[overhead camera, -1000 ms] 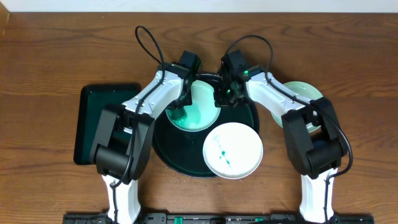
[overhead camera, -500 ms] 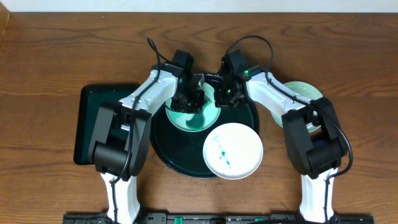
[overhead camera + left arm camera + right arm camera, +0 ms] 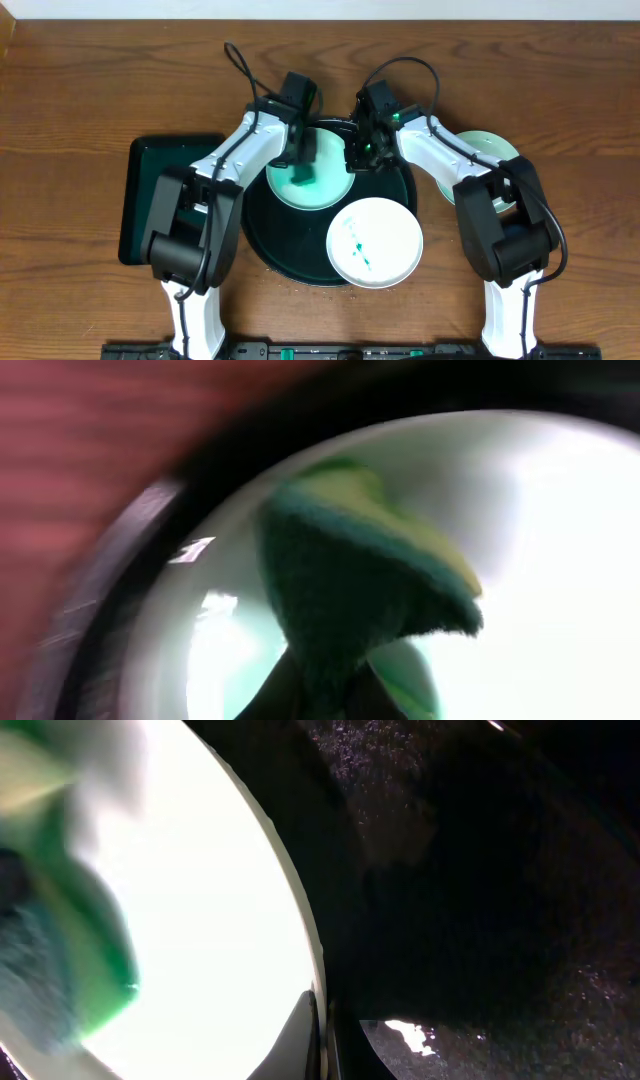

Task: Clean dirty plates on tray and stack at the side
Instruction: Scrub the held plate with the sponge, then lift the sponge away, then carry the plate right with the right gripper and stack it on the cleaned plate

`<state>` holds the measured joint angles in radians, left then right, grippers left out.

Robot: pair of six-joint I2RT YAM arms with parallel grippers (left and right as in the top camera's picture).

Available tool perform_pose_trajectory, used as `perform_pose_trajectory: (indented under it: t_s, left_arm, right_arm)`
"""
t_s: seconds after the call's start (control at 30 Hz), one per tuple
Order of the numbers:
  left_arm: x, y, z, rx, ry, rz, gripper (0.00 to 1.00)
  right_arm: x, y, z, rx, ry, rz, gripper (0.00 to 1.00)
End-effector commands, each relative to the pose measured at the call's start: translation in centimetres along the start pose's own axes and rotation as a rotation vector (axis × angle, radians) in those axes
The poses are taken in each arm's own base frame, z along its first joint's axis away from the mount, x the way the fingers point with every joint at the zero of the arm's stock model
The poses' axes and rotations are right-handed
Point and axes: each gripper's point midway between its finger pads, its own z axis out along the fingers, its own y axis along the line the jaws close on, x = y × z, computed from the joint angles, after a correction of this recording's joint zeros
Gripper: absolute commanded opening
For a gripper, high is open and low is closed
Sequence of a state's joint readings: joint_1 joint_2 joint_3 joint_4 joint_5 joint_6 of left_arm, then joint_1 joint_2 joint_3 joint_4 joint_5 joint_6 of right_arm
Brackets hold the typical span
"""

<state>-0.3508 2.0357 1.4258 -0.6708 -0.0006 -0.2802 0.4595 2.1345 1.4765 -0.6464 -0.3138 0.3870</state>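
Wooden tabletop (image 3: 80, 80), left jaws clamping sponge (image 3: 350, 560) on mint plate (image 3: 331, 186), right jaws pinching its rim, white plate (image 3: 375, 240) beside

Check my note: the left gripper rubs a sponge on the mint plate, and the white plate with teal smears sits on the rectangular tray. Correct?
One error: the white plate with teal smears sits on the round tray, not the rectangular tray, as the overhead view shows. The left gripper does press a sponge on the mint plate.
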Motion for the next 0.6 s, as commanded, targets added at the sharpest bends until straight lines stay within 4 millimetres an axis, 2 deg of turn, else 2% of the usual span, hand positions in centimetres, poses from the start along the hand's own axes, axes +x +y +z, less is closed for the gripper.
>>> perform_pose_trajectory:
  t_s: [0.0, 0.17, 0.2, 0.37, 0.47, 0.57]
  left_arm:
    - [-0.2, 6.8, -1.4, -0.306, -0.043, -0.097, 0.07]
    - [1.2, 6.7, -4.3, -0.288, -0.011, -0.104, 0.07]
    - [1.6, 6.3, -5.4, -0.254, -0.007, -0.107, 0.07]
    - [1.5, 5.7, -9.4, -0.148, -0.053, -0.137, 0.07]
    - [1.1, 6.5, -11.6, -0.124, -0.105, -0.169, 0.07]
    - [0.7, 7.7, -12.7, -0.123, -0.134, -0.201, 0.07]
  right_arm:
    - [0.8, -0.4, 0.9, 0.022, 0.033, 0.003, 0.01]
    - [0.8, -0.4, 0.9, 0.026, 0.031, 0.003, 0.01]
    - [0.8, -0.4, 0.9, 0.026, 0.031, 0.003, 0.01]
    - [0.8, -0.4, 0.9, 0.025, 0.031, 0.003, 0.01]
    - [0.7, -0.3, 0.7, 0.023, 0.028, -0.003, 0.01]
    - [0.2, 0.1, -0.1, 0.031, 0.008, -0.02, 0.01]
